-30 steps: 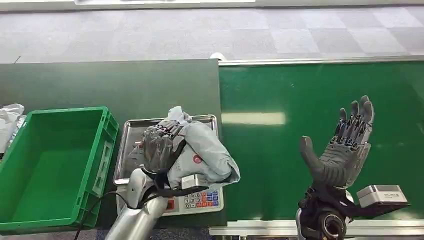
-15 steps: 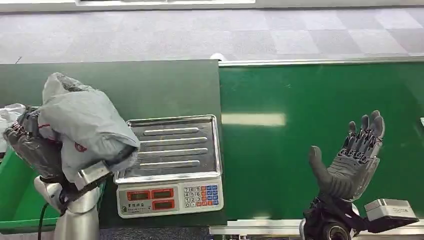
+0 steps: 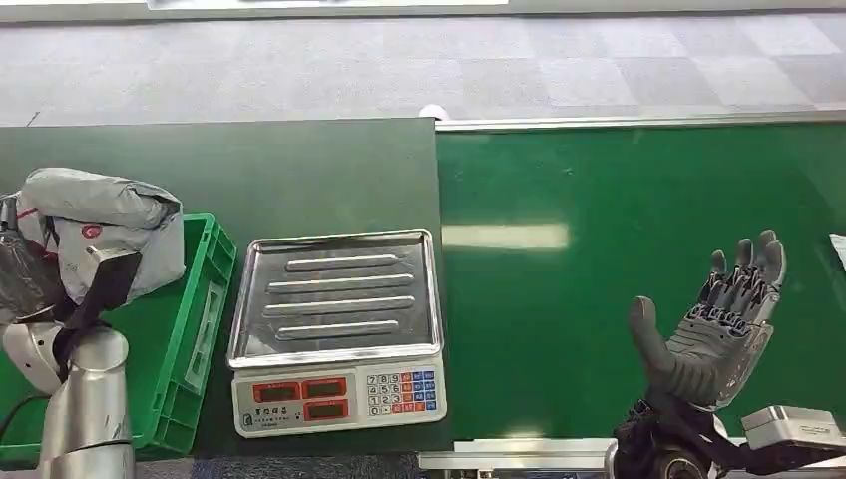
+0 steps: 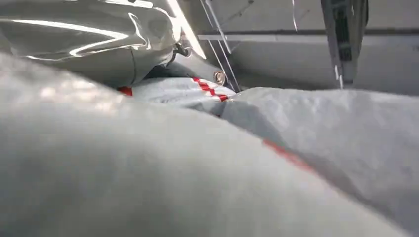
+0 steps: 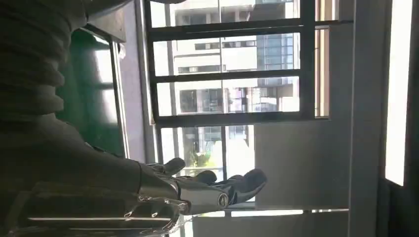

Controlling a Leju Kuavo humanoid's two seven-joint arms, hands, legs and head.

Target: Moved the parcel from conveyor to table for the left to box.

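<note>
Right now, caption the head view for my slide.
Left hand holds grey parcel over green crate; scale empty.

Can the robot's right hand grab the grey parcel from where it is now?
Probably not. The right hand hovers open over the conveyor, while the grey parcel is far across, held by the left hand above the green crate, with the scale in between.

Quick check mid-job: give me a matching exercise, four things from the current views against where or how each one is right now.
Things:
1. grey parcel
2. scale tray
3. right hand
4. green crate

States:
A. open, over the green conveyor
B. bare, nothing on it
C. held by the left hand
D. on the table, beside the scale, under the parcel

Pairs: 1-C, 2-B, 3-A, 4-D
</note>
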